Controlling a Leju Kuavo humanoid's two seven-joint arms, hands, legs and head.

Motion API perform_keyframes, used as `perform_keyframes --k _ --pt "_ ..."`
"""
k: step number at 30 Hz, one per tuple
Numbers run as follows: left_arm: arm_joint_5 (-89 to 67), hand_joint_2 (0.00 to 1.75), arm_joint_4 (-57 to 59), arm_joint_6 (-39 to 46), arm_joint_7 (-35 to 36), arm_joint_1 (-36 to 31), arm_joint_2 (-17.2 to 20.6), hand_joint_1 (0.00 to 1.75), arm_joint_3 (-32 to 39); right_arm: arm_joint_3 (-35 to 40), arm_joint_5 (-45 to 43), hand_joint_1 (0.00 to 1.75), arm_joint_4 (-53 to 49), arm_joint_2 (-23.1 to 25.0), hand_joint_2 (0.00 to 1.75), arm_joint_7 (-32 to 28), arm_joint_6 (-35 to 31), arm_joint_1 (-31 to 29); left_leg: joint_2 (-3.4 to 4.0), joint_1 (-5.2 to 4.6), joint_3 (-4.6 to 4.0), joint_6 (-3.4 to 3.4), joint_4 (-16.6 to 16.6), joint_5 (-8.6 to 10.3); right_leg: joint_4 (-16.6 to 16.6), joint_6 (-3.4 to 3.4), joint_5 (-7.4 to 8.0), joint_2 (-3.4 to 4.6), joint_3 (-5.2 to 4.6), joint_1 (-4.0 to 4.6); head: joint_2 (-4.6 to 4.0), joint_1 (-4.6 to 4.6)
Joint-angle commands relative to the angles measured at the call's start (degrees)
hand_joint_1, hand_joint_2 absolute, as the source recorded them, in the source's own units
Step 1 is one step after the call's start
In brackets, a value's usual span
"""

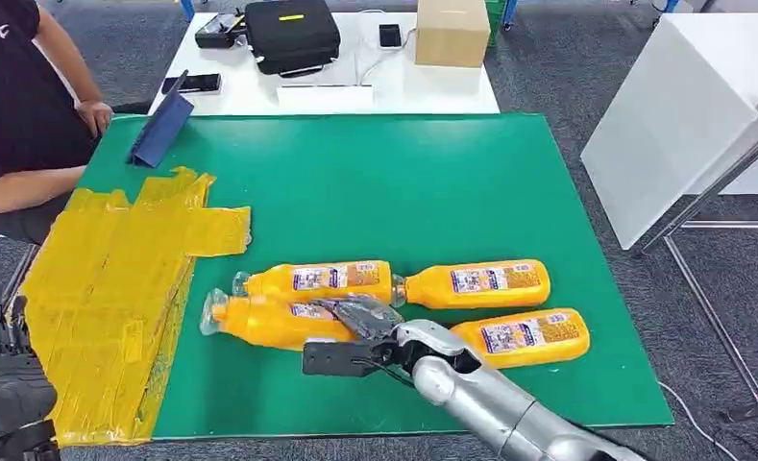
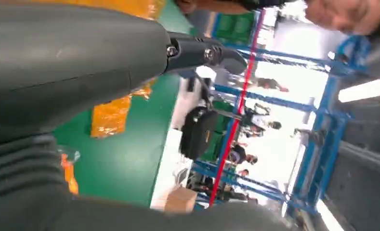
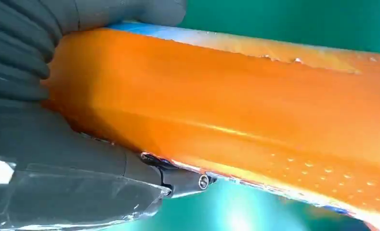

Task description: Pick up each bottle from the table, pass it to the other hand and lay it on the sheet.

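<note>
My right hand (image 1: 360, 331) has its fingers (image 3: 178, 182) clamped around the near-left bottle (image 1: 269, 322), which lies on the green counter (image 1: 403, 182) with its cap pointing left toward the yellow sheet (image 1: 106, 288). Three more bottles lie right beside it: one just beyond (image 1: 317, 280), one far right (image 1: 480, 282), one near right (image 1: 528, 336). My left hand (image 1: 5, 370) hangs low at the near left; can't tell how its fingers sit.
</note>
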Motion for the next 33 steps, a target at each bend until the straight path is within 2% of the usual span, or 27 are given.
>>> perform_keyframes --k 1,4,9,14,21,23,25,31,32,33 --pt "1.1 1.75 -0.7 -0.3 2.1 3.5 -1.6 0.0 -0.2 -11.7 -10.2 1.75 -17.4 -1.6 1.75 -4.0 0.2 4.5 0.01 0.0 -0.03 0.0 0.1 -0.12 0.0 -0.05 -0.11 0.0 -0.02 0.01 0.0 0.0" --pt "2.0 1.75 -1.5 -1.9 3.2 4.3 -1.4 0.0 -1.7 -13.1 -12.2 1.75 -18.6 -1.5 1.75 -5.0 0.0 3.4 -0.03 0.0 -0.12 0.0 0.1 -0.12 0.0 -0.06 -0.12 -0.04 -0.14 0.0 0.0 0.02" --pt "-0.2 1.75 -0.9 -3.4 4.1 3.4 2.0 0.0 -7.6 -13.8 -16.6 1.75 -14.4 0.4 1.75 -4.0 1.8 -0.8 0.06 -0.02 -0.17 -0.04 0.1 -0.11 0.1 -0.09 -0.08 0.06 -0.34 -0.01 0.0 0.04" --pt "-1.8 1.75 1.5 -2.3 2.8 -0.2 5.0 0.0 -13.8 -9.0 -16.5 1.75 -7.6 2.9 1.75 -3.4 4.8 -4.0 0.04 -0.02 -0.11 -0.03 0.0 -0.03 0.0 -0.12 -0.03 0.03 -0.23 -0.01 0.0 0.04" --pt "-1.8 1.75 3.3 -1.5 2.4 -2.9 5.3 0.0 -16.5 -1.7 -13.8 1.75 -4.2 5.8 1.75 -2.9 6.6 -5.0 0.08 -0.02 -0.11 -0.01 -0.1 -0.03 0.0 -0.06 -0.01 0.07 -0.2 -0.01 0.0 0.02" --pt "-1.5 1.75 3.5 -1.5 2.4 -3.1 5.3 0.0 -16.8 -0.2 -13.3 1.75 -4.4 6.0 1.75 -2.7 6.8 -5.5 0.16 0.0 0.02 -0.04 -0.1 -0.1 0.0 -0.11 -0.05 0.15 -0.09 0.02 0.0 0.02" --pt "-1.1 1.75 3.7 -1.7 2.4 -3.3 5.4 0.0 -17.0 1.3 -13.0 1.75 -5.0 6.0 1.75 -2.3 7.2 -6.0 0.1 -0.02 -0.24 -0.01 0.0 -0.01 0.0 -0.05 0.0 0.09 -0.32 -0.01 0.0 0.02" --pt "1.3 1.75 3.6 -4.0 2.9 -3.4 5.4 0.0 -17.7 5.4 -11.1 1.75 -6.6 6.2 1.75 -1.7 8.2 -7.6 0.19 0.02 0.11 -0.04 0.0 -0.2 0.0 -0.2 -0.14 0.18 0.02 0.05 0.0 0.02" --pt "2.0 1.75 3.6 -4.6 3.1 -3.3 5.4 0.0 -17.7 5.9 -11.0 1.75 -7.0 6.2 1.75 -1.7 8.2 -7.9 0.06 0.0 -0.26 -0.01 0.0 -0.03 0.0 -0.06 -0.02 0.06 -0.31 0.01 0.0 0.04" --pt "3.9 1.75 3.7 -6.2 3.6 -3.0 5.7 0.0 -18.0 6.6 -10.8 1.75 -7.5 6.1 1.75 -1.7 8.2 -8.4 0.07 0.0 -0.23 -0.01 0.0 -0.05 0.0 -0.08 -0.03 0.06 -0.29 0.02 0.0 0.02"
